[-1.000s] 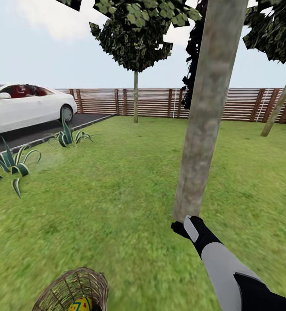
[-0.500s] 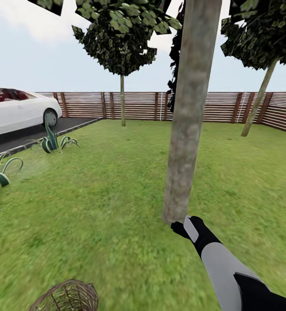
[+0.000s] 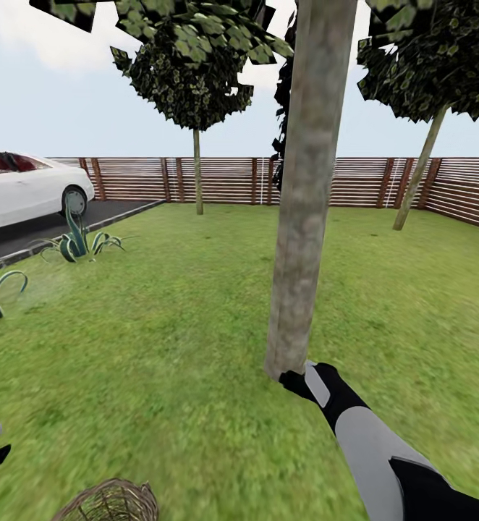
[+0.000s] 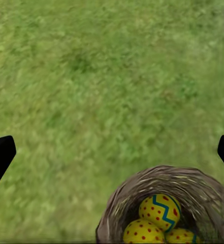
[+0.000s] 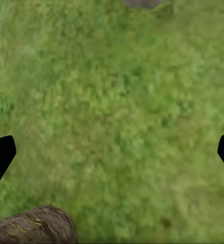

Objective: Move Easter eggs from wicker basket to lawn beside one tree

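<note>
step: staging by wicker basket (image 4: pixel 165 203) | three Easter eggs (image 4: pixel 160 211) lying inside | left gripper (image 4: pixel 112 152) and right gripper (image 5: pixel 112 155) both hanging wide open, empty | next: lowering left onto an egg

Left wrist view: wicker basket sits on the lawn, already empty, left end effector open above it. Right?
Not quite. The wicker basket is not empty: the left wrist view shows the Easter eggs inside it, three yellow ones, the third partly cut off at the frame edge. The rest holds: it sits on the lawn, and the left end effector is open above it.
</note>
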### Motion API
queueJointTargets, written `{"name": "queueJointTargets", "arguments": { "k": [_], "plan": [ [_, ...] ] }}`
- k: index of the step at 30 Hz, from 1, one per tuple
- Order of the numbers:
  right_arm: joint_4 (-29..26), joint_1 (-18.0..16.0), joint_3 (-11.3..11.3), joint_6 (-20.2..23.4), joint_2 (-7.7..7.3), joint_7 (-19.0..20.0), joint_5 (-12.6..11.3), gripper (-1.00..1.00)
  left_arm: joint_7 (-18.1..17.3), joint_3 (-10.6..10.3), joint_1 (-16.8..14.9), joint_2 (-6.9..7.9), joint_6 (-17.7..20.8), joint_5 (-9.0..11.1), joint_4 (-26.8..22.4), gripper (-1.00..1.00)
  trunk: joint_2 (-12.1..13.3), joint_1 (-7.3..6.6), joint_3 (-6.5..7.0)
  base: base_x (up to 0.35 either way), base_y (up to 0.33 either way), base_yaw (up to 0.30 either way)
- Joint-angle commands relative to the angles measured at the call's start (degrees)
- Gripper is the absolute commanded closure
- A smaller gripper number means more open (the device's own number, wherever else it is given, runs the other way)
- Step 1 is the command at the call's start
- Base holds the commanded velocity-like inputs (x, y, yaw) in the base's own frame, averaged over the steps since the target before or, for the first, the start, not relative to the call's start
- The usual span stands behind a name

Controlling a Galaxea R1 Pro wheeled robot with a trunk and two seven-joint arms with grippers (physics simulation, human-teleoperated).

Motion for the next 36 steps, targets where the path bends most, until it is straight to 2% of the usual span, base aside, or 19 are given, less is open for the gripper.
{"name": "queueJointTargets", "arguments": {
  "k": [1,2,5,8,12,18,22,26,31,36],
  "plan": [
    [-0.1,0.0,0.2,0.2,0.05,-0.4,-0.6,-1.0,-0.3,-0.5,0.0,-0.6,0.3,0.0,-0.1,-1.0,0.4,-0.22,0.14,0.0,0.0,-0.007],
    [0.0,0.0,0.9,0.3,0.04,-0.2,-0.5,-1.0,-0.4,-1.5,-0.1,-1.76,0.3,-0.1,0.0,-1.0,0.8,-0.44,0.32,0.0,0.0,-0.005],
    [0.0,0.0,2.6,0.2,0.04,0.0,-0.4,-1.0,-0.6,-3.1,-0.3,-3.54,0.0,-0.2,0.8,-1.0,1.6,-0.88,0.68,0.0,0.0,-0.003],
    [0.0,0.1,4.7,0.1,0.06,-0.1,-0.2,-1.0,-0.6,-4.0,-0.4,-4.56,-0.3,-0.3,1.5,-1.0,1.6,-0.88,0.68,0.0,0.0,-0.001],
    [0.0,0.1,6.4,0.2,0.07,-0.1,-0.3,-1.0,-0.6,-4.5,-0.4,-5.05,-0.4,-0.3,2.2,-1.0,1.6,-0.88,0.68,0.0,0.0,0.0],
    [0.2,0.6,7.1,-0.1,0.81,-0.3,-0.4,-1.0,-0.5,-4.6,-0.5,-5.3,-0.4,-0.2,4.4,-1.0,1.6,-0.88,0.68,0.0,0.0,0.108],
    [0.2,1.5,7.2,-0.2,1.01,-0.1,-0.2,-1.0,-0.5,-4.6,-1.7,-5.35,-0.2,-0.2,7.1,-1.0,1.6,-0.88,0.68,0.0,0.0,0.196],
    [0.1,3.0,7.7,-0.2,1.02,0.1,-0.1,-1.0,-0.8,-4.7,-4.2,-5.31,-0.2,-0.2,12.9,-1.0,1.6,-0.88,0.68,0.0,0.0,0.069],
    [0.1,4.4,8.5,-1.5,1.1,0.2,-0.1,-1.0,-0.9,-4.7,-5.8,-5.4,-0.4,-0.2,16.6,-1.0,1.6,-0.88,0.68,0.0,0.0,0.02],
    [0.2,5.9,9.4,-4.8,1.12,0.1,-0.1,-1.0,-0.8,-5.4,-6.4,-7.29,-0.5,-0.3,17.5,-1.0,1.6,-0.88,0.68,0.0,0.0,0.005]
  ]
}}
